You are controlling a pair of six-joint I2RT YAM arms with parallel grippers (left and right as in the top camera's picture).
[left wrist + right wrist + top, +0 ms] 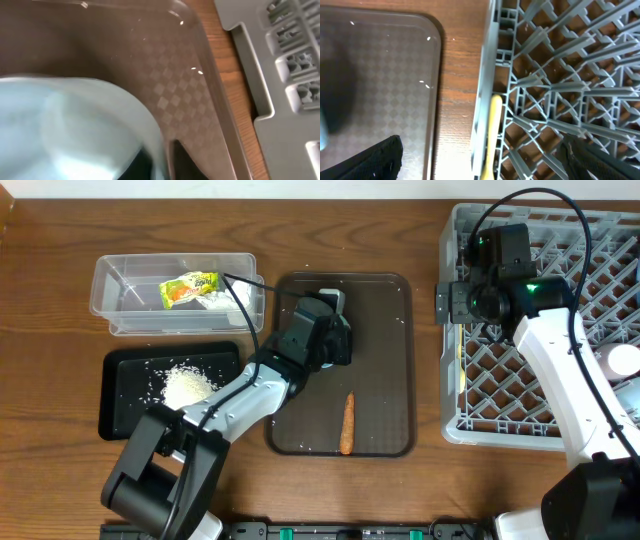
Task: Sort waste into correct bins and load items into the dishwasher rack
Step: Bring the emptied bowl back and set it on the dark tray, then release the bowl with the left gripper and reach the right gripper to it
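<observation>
The grey rack (pixel 490 430) fills the right of the desk (pixel 60 240). A yellow spoon (pixel 493 130) lies along its left edge, and the right tool (pixel 487 162) hangs there spread wide and empty, probably placed to load the next item. Over the far end of the brown tray (pixel 385 380), the left tool (pixel 330 310) is at the light blue cup (pixel 75 130); whether it grips cannot be told. The clear tub (pixel 110 290) holds a wrapper (pixel 188 288) and tissue (pixel 235 298). The black tray (pixel 125 405) holds rice (pixel 185 385). The carrot (pixel 346 425) lies unsorted on the brown tray.

Brown tray (pixel 385 380) — perhaps plastic — on wooden table (pixel 60 310)
</observation>
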